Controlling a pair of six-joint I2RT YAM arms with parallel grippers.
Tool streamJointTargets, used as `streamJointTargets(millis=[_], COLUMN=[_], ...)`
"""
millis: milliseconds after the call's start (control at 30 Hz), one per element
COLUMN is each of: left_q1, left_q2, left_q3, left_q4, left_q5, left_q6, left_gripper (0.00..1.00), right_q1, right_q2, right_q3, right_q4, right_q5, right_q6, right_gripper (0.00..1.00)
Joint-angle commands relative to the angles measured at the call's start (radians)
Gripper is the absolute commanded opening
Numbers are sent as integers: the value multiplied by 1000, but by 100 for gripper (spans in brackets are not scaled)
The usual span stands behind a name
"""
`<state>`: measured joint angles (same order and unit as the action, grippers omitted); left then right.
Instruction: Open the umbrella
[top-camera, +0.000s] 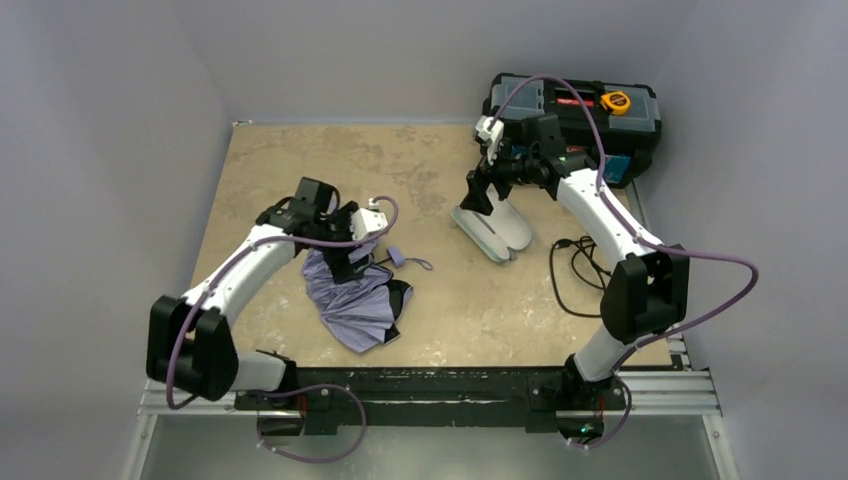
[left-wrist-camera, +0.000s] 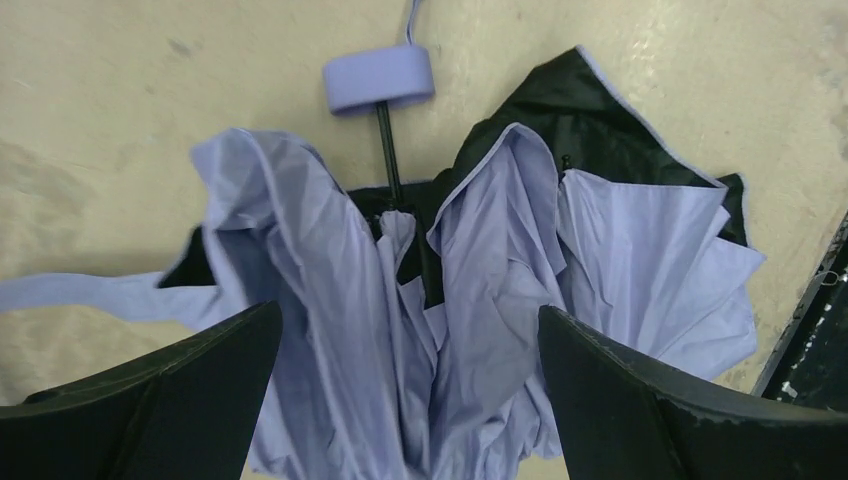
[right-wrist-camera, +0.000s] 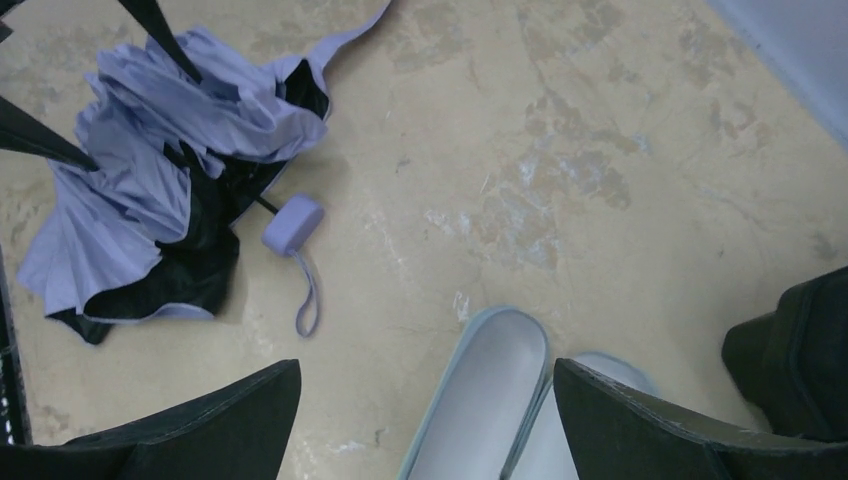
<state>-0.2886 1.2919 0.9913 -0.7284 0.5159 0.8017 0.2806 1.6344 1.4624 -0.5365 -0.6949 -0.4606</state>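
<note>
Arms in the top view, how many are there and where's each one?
2. The left arm reaches over the umbrella at left; the right arm reaches over the sleeve by the toolbox. None seems hidden.

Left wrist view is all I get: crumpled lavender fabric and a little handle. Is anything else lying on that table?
Observer: Yes. A pale sleeve lies flat to the right of the umbrella.
Operator: Is somebody holding that sleeve?
Observer: No. The right end effector hangs over it with its jaws open, not closed on it.
Operator: Anything farther back?
Observer: A black toolbox sits at the far right corner, with a yellow tape measure on its lid.
</note>
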Motion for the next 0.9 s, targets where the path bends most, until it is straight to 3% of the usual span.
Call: streamJointTargets(millis=[0, 200, 267, 400, 433, 500, 633, 767, 867], left_q1=[-89, -162, -190, -200, -201, -196, -191, -128, -50], left_q2=[126, 248, 270, 321, 327, 327, 308, 214, 104], left_q3=[20, -24, -38, -33, -27, -20, -17, 124, 215], left_q4=[-23, -11, 35, 33, 28, 23, 5, -71, -3], left_q5=[-198, -351, -475, -526, -521, -479, -406, -169, 67], left_q6=[-115, -173, -144, -67, -44, -5, 10, -152, -384], left_gripper=[100, 100, 100, 97, 93, 50, 0, 0, 0], right_q1=[-2, -1, -1, -2, -2, -2, -3, -5, -7], right_q2=[-7, -6, 5, 35, 41, 53, 70, 8, -76], right_q3=[27, 22, 29, 60, 66, 76, 98, 38, -33], right_q4=[-134, -127, -134, -165, -167, -167, -168, -37, 156], right_q5=[-36, -5, 3, 17, 21, 22, 9, -22, -33], right_q6=[-117, -122, -126, -147, -150, -152, -107, 55, 311], right_gripper=[99, 99, 99, 99, 99, 99, 99, 99, 99])
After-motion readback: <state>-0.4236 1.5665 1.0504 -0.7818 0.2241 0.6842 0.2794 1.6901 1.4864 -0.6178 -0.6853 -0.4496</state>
